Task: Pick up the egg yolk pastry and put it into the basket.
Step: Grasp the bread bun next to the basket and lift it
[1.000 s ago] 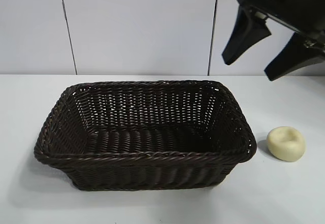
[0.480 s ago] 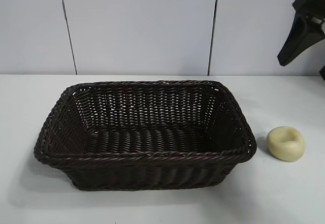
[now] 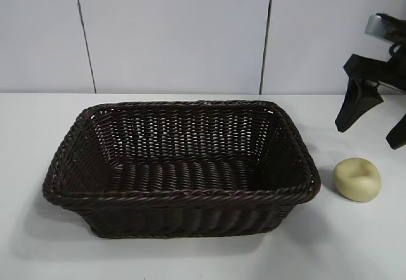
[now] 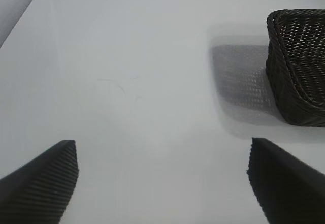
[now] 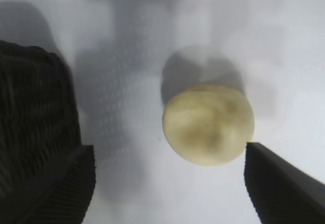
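Hovering above pastry [image 3: 358, 179], right gripper [image 3: 374, 127] points steeply down, fingers spread, nothing grasped. Pastry: pale yellow, dimpled top, resting on white table [image 3: 355, 248] just beside basket [image 3: 181, 169], at its right end, apart from rim. Right wrist view: pastry [image 5: 208, 123] between spread fingertips, clear of both. Left gripper [image 4: 162, 178]: fingers wide apart, empty, over bare table, basket corner [image 4: 299, 66] off to one side.
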Motion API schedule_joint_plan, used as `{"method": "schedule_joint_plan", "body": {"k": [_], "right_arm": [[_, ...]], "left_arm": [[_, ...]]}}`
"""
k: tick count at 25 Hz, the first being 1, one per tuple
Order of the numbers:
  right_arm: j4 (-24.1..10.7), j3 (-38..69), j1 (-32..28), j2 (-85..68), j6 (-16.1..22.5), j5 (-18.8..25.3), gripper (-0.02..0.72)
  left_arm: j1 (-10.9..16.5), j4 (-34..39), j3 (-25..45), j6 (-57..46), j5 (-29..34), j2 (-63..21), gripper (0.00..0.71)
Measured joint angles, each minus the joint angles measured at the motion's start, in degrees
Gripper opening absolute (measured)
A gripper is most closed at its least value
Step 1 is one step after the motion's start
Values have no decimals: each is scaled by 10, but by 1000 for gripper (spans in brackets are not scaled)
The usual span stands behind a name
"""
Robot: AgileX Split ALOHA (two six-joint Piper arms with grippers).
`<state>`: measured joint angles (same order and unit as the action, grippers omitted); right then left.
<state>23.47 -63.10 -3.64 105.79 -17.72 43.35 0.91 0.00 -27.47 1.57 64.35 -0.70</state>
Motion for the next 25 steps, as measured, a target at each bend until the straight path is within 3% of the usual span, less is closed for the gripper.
{"method": "schedule_joint_plan", "body": {"k": [12, 15, 16, 18, 20, 25], "right_arm": [[-13, -3, 0, 46, 16, -30, 554], [-13, -3, 0, 51, 23, -35, 453], [-14, -3, 0, 52, 24, -37, 394], [-16, -3, 0, 52, 25, -38, 200], [-16, -3, 0, 52, 25, -38, 88], [-16, -13, 0, 38, 25, -10, 33]], "left_arm": [[0, 0, 0, 0, 0, 0, 658], [0, 0, 0, 0, 0, 0, 658], [0, 0, 0, 0, 0, 0, 658], [0, 0, 0, 0, 0, 0, 658], [0, 0, 0, 0, 0, 0, 658], [0, 0, 0, 0, 0, 0, 658]]}}
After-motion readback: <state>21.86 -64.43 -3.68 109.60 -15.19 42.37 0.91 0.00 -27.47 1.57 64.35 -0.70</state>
